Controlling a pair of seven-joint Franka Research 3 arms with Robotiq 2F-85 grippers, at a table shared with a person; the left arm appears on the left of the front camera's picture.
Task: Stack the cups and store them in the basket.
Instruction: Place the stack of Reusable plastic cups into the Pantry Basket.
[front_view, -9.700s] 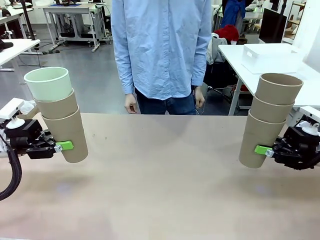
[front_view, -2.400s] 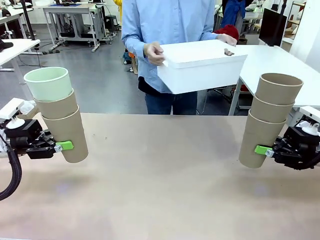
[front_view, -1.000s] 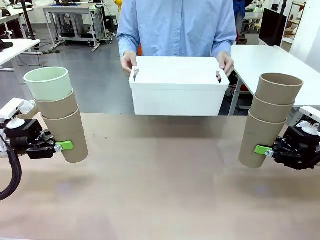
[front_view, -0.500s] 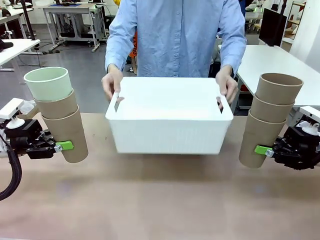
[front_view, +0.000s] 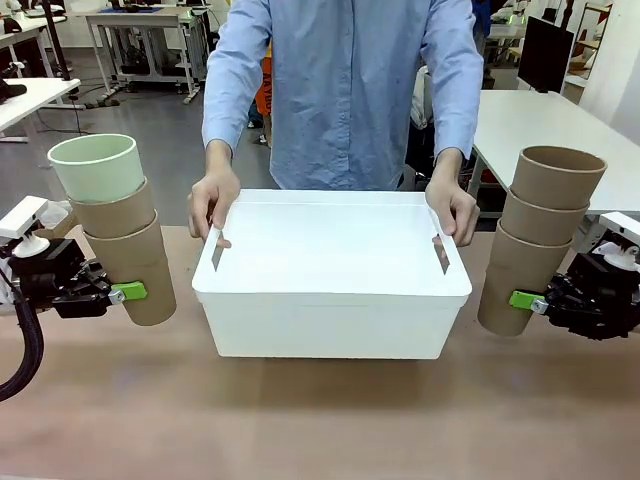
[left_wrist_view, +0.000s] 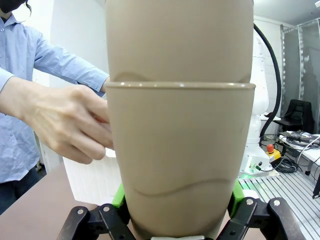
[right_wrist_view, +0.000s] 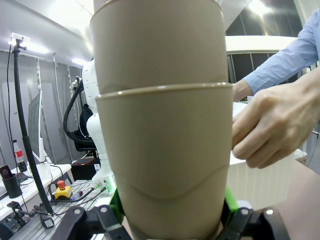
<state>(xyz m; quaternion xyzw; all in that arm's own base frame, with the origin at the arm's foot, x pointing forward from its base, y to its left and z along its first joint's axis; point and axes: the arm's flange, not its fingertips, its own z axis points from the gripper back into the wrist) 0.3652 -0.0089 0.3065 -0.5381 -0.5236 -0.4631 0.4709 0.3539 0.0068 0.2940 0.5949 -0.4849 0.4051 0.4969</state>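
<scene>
Frontally, left gripper (front_view: 135, 292) at mid-left clamps the lowest cup of the left stack (front_view: 125, 235), two tan with a mint cup (front_view: 98, 167) on top; only one green pad (front_view: 128, 291) shows, far finger hidden behind the cup

Right gripper (front_view: 515, 300) at mid-right is clamped the same way on the right stack (front_view: 540, 235), three tan cups; its body is cut by the right edge

Both stacks lean outward, clear of the table (front_view: 320, 430)

White basket (front_view: 330, 325) sits centre frame on the table between the stacks, a person's hands (front_view: 212, 205) on its two short rims

Wrist views: a tan cup (left_wrist_view: 180, 165) close up, top cut off, base hidden between the pads; a hand (left_wrist_view: 60, 125) and a bit of basket wall (left_wrist_view: 92, 177) behind it

Narrow gaps between basket sides and each stack, a bare table strip along the bottom
</scene>
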